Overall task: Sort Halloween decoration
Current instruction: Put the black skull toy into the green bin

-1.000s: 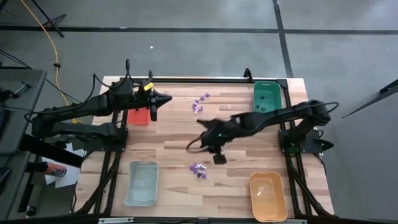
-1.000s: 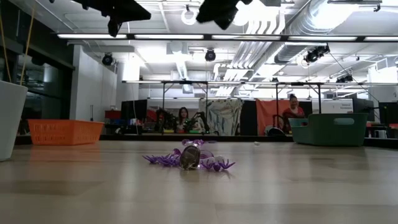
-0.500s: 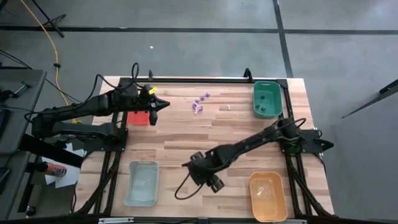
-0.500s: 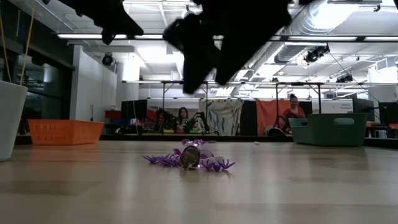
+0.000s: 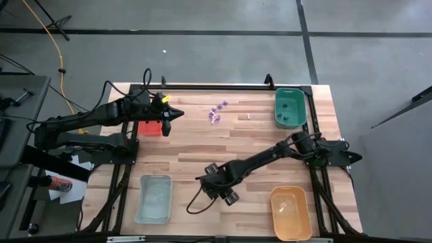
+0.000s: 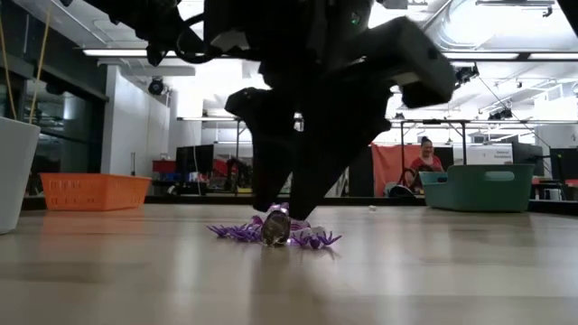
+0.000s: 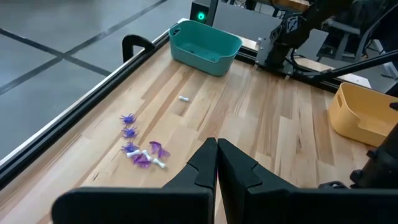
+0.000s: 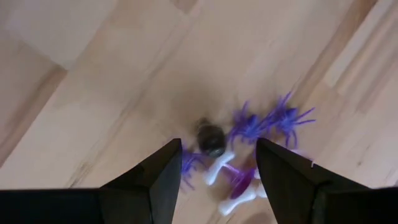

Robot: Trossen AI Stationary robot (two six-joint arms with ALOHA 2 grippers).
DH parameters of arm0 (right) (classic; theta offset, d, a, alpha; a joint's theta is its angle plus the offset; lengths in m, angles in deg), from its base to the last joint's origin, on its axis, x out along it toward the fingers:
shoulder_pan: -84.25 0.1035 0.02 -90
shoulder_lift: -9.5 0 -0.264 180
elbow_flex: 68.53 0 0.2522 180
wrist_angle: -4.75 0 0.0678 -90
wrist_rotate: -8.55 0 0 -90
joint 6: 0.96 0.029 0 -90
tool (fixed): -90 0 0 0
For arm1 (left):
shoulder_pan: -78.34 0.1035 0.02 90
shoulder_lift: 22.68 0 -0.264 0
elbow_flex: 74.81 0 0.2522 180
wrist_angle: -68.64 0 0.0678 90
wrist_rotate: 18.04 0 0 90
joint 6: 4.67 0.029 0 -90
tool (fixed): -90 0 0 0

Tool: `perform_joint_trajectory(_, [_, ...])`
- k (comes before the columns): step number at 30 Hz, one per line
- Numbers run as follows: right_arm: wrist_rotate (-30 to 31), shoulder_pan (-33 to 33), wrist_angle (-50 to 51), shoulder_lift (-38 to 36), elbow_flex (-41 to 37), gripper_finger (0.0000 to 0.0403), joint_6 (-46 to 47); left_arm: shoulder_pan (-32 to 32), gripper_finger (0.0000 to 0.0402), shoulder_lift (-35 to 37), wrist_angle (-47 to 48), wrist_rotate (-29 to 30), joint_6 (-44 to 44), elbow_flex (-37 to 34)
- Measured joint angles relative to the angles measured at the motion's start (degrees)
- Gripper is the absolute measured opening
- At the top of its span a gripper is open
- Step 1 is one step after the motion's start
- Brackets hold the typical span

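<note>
The right gripper (image 8: 214, 171) hung open right over the purple pieces (image 8: 267, 121), a dark piece (image 8: 211, 138) between its fingers, prob. to grab it. Left gripper (image 7: 216, 163) waited shut.

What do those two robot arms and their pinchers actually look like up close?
Both arms are dark, slim and jointed, with thin black cables looping alongside them. The left gripper carries a small yellow marking near the wrist. Its fingers are matte black, angular wedges. The right gripper ends in two angular black fingers with narrow tips.
</note>
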Motion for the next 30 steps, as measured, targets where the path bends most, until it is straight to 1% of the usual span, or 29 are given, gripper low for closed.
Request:
perform_joint_trajectory(5, [-0.82,-0.01,-3.94,-0.04,-1.86,0.0201,-0.02,0.00,0.0000,0.00,0.00,0.00,-0.02,0.00])
perform_joint_trajectory(12, [-1.60,0.08,-5.84,-0.04,-4.85,0.0201,-0.46,0.00,0.0000,0.00,0.02,0.00,-0.52,0.00])
perform_joint_trajectory(17, [-1.62,0.15,-6.63,-0.15,-5.37,0.0199,-0.46,0.00,0.0000,0.00,0.02,-0.01,-0.52,0.00])
perform_joint_trajectory(20, [-1.46,0.15,-7.20,-0.15,-5.43,0.0184,0.30,0.00,0.0000,0.00,0.02,-0.02,-0.52,0.00])
perform_joint_trajectory(26, [-1.18,0.19,-7.57,-0.13,-5.46,0.0133,0.42,0.00,0.0000,0.00,0.02,0.00,-0.52,0.00])
perform_joint_trajectory(30, [-1.10,0.17,-7.70,-0.11,-5.46,0.0106,0.43,0.00,0.0000,0.00,0.32,-0.01,-0.52,-0.01])
